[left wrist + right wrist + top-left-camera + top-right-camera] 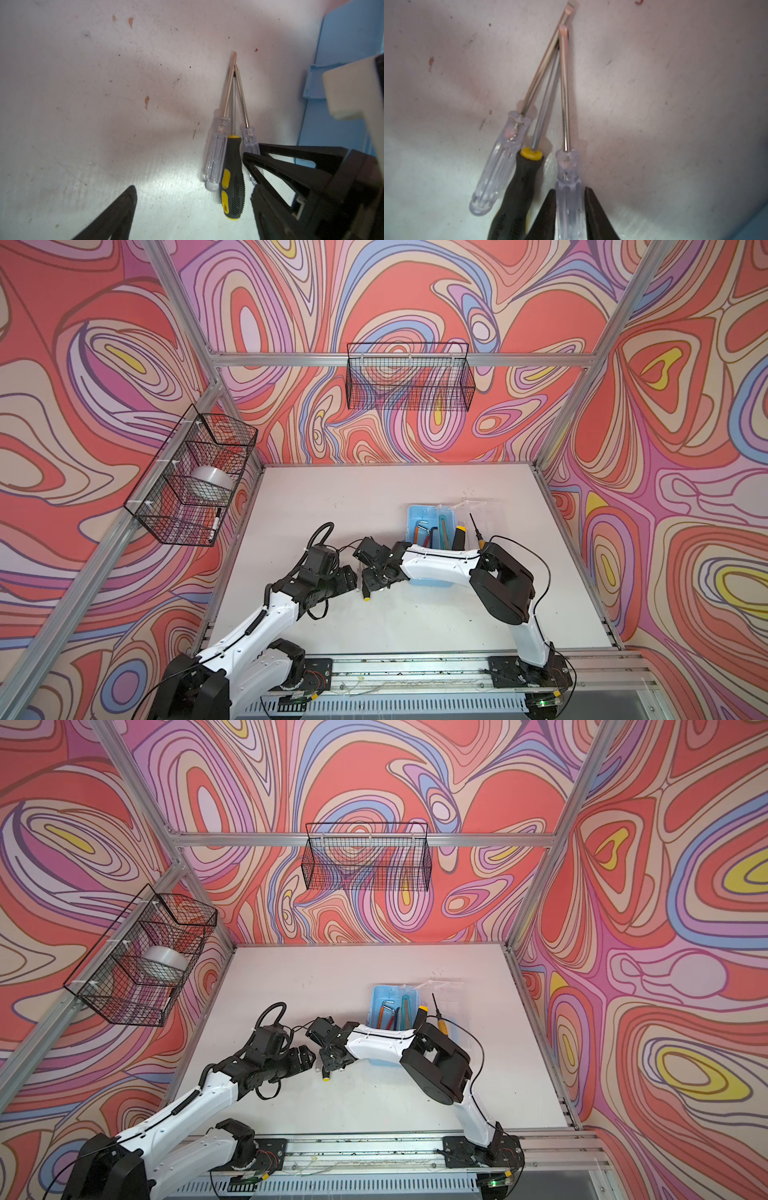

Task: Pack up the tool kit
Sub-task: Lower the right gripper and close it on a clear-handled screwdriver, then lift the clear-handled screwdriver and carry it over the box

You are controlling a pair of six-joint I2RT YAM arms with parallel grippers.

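**Tool kit case lies open while the right pincer takes a small screwdriver**

The tool kit case (415, 514) stands on the right part of the tabletop (332, 497). Its clear lid (478, 510) is folded flat beside it, probably so that the inside stays free from above. Hex keys (422, 531) and a utility knife (444, 531) lie inside. A second knife (458, 538) and a dark screwdriver (480, 539) rest on the lid.

Three more screwdrivers lie on the tabletop just beside the case, with handles spread and shaft tips meeting. The right pincer (570, 193) stands narrow, one finger on each side of the smaller clear-handled screwdriver (566, 166). This tool lies at the outer edge of the fan, so one finger has free room. The other finger must go between it and the black-and-yellow screwdriver (523, 182). Whether the fingers already press cannot be told. The left pincer (349, 578) is wide, holds nothing and hangs near the same group, apparently in reserve.

Both top views show the case and both arms, but there the right pincer covers the group. Only bits of the tools show, such as the yellow handle end (366, 597). The right wrist view best shows the fingers around the handle, and also the larger clear-handled screwdriver (496, 172). The left wrist view adds the light-blue base (332, 124) close by.
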